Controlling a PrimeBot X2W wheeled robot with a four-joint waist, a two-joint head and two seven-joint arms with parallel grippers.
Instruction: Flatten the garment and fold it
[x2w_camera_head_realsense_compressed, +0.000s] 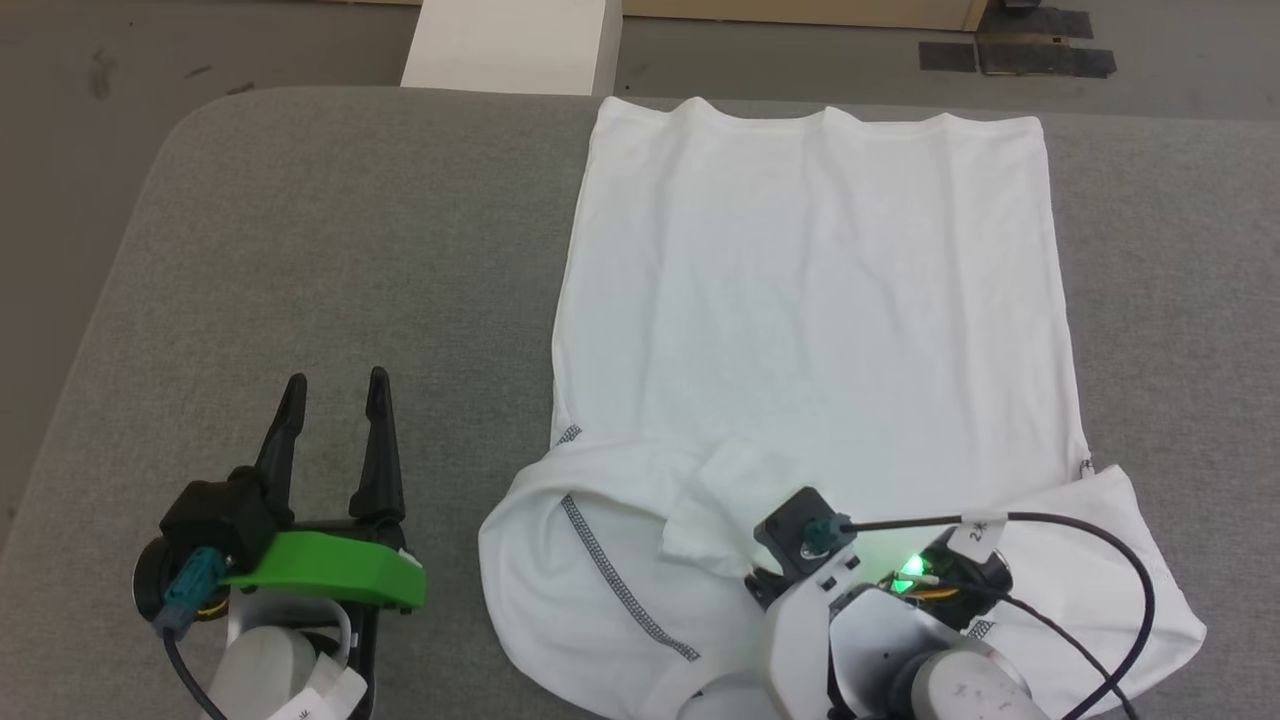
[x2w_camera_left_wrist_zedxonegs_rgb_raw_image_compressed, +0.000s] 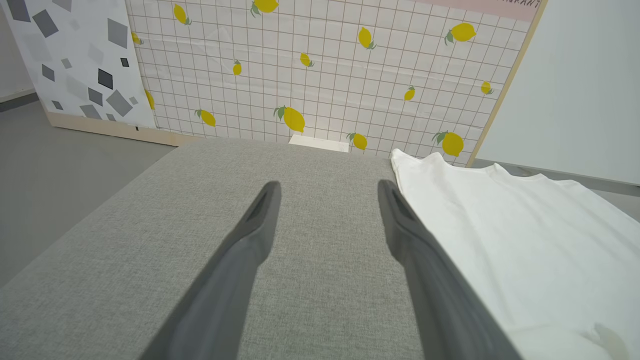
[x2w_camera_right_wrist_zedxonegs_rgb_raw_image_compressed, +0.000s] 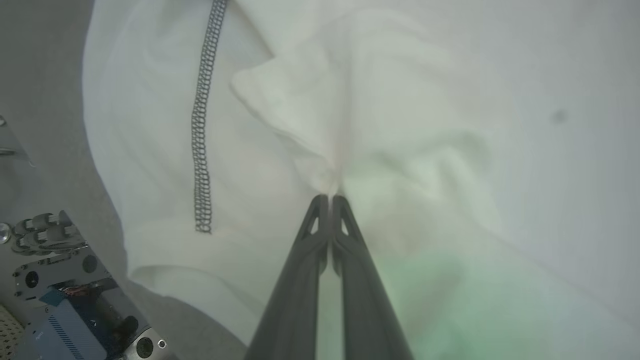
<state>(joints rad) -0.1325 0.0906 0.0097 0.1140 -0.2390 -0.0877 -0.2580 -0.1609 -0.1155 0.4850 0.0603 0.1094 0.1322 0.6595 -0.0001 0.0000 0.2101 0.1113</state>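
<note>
The garment (x2w_camera_head_realsense_compressed: 810, 300), a thin white T-shirt with dark zigzag stitching, lies spread on the grey table (x2w_camera_head_realsense_compressed: 330, 260), its body flat toward the far edge and its near end rumpled with the sleeves out to both sides. My right gripper (x2w_camera_right_wrist_zedxonegs_rgb_raw_image_compressed: 329, 199) is shut, its tips pinching a raised fold of the garment (x2w_camera_right_wrist_zedxonegs_rgb_raw_image_compressed: 310, 125) near the near hem; in the head view its wrist (x2w_camera_head_realsense_compressed: 860, 600) covers that spot. My left gripper (x2w_camera_head_realsense_compressed: 335, 395) stands open over bare table to the left of the shirt, its fingers (x2w_camera_left_wrist_zedxonegs_rgb_raw_image_compressed: 260, 220) apart with nothing between them.
A rigid white box (x2w_camera_head_realsense_compressed: 510, 45) stands on the floor beyond the table's far edge. Past the table in the left wrist view stands a lemon-patterned board (x2w_camera_left_wrist_zedxonegs_rgb_raw_image_compressed: 320, 65). The table's rounded far-left corner (x2w_camera_head_realsense_compressed: 200, 120) drops to grey floor. Bare table lies left of the shirt.
</note>
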